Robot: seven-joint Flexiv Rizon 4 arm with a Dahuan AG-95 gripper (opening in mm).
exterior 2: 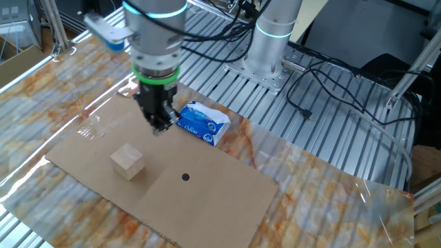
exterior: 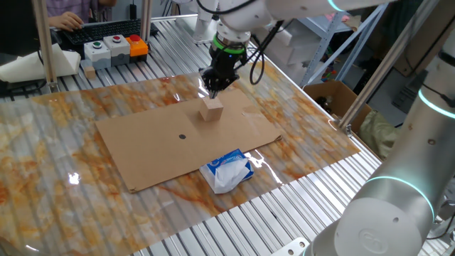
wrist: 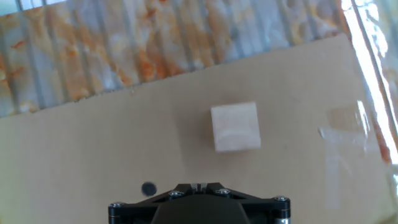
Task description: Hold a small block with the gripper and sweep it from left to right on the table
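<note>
The small block (exterior: 211, 109) is a pale tan wooden cube standing on a flat brown cardboard sheet (exterior: 163, 146) that lies on the marbled orange-and-white table (exterior: 43, 156). The gripper (exterior: 215, 87) hangs well above and slightly in front of the block, apart from it, with its black fingers together and nothing between them. In the other fixed view the gripper (exterior 2: 159, 127) is up and to the right of the block (exterior 2: 128, 162). In the hand view the block (wrist: 235, 127) lies ahead of the gripper (wrist: 198, 186), slightly to the right.
A white-and-blue plastic packet (exterior: 227, 171) lies at the cardboard's near edge, the far edge in the other fixed view (exterior 2: 203, 122). A small dark dot (exterior: 182, 137) marks the cardboard. A button box (exterior: 106, 48) stands at the back. A second arm (exterior: 398, 206) stands at the right.
</note>
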